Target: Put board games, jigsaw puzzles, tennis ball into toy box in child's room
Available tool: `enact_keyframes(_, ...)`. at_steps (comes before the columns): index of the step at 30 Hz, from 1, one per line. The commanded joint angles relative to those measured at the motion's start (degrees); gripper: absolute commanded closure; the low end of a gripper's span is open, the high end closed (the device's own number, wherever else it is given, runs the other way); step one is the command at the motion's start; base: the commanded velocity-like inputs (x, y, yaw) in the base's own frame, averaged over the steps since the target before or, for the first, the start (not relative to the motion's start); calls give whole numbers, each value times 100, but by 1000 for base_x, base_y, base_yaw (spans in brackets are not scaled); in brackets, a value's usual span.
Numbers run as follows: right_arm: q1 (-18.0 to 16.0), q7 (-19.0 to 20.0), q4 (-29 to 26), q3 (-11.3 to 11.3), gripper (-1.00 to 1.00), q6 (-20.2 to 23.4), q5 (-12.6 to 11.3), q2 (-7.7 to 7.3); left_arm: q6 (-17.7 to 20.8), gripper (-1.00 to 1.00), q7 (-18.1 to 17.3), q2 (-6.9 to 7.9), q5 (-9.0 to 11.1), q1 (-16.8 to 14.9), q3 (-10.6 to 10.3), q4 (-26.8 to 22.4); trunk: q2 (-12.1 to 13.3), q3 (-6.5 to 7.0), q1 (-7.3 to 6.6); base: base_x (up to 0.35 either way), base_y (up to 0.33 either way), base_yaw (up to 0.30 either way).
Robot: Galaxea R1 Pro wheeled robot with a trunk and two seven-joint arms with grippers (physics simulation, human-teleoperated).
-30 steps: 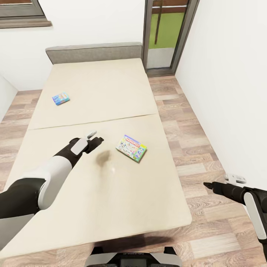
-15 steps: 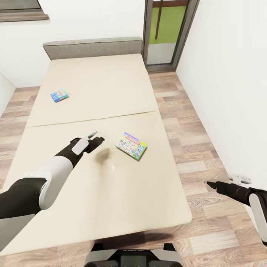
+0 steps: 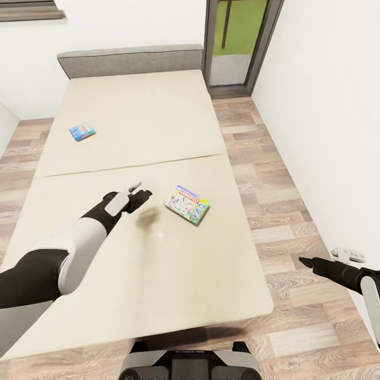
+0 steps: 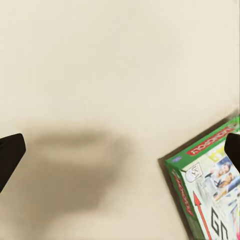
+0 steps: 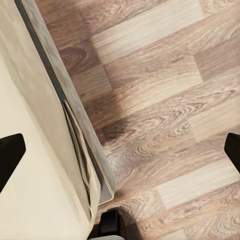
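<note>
Two board games lie on the cream bed [image 3: 137,105]. The green-edged MONOPOLY box [image 3: 187,204] rests flat near the bed's middle right, and the blue box [image 3: 82,130] lies far off at the left. My left gripper [image 3: 141,194] hovers open above the mattress just left of the MONOPOLY box [image 4: 210,195], whose corner sits by one fingertip [image 4: 234,150] of the left gripper [image 4: 120,152]. My right gripper [image 3: 306,260] is open and empty over the wood floor beside the bed's right edge [image 5: 75,150]. The toy box, table, jigsaw puzzles and tennis ball are out of view.
A grey headboard [image 3: 129,60] closes the bed's far end. A glass door [image 3: 237,47] stands at the back right and a white wall [image 3: 327,116] runs along the right. A strip of plank floor [image 3: 264,174] lies between bed and wall.
The whole view has shifted, so the camera moved. The left gripper sits slightly closer to the MONOPOLY box. The right gripper shows a little further right.
</note>
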Motion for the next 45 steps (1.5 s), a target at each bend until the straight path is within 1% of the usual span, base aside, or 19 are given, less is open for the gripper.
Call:
enact_keyframes(1,-3,26,-4,-7,-100,27,8,0,18,-100,47,2,57,-1,-32,-13,-3,-13,0,0,0,0)
enact_keyframes(6,-3,26,-11,-18,-100,27,8,4,65,-100,31,-39,52,-150,-33,-10,-3,-60,0,0,0,0)
enact_keyframes(12,-3,26,-14,-25,-100,27,8,4,170,-100,24,-37,50,-263,-31,-7,-3,-116,0,0,0,0)
enact_keyframes(19,-3,26,-16,-31,-100,27,8,-1,505,-100,76,-30,43,-481,-26,-7,-3,-182,0,0,0,0)
enact_keyframes(26,-3,26,-19,-32,-100,27,8,-4,701,-100,103,-55,35,-635,-46,-6,-3,-247,0,0,0,0)
enact_keyframes(33,-3,26,-24,-37,-100,27,8,-9,779,-100,107,-48,2,-681,-77,-5,-3,-313,0,0,0,0)
enact_keyframes(45,-3,26,-25,-43,-100,27,8,-13,802,-100,107,-29,-8,-688,-88,-5,-3,-425,0,0,0,0)
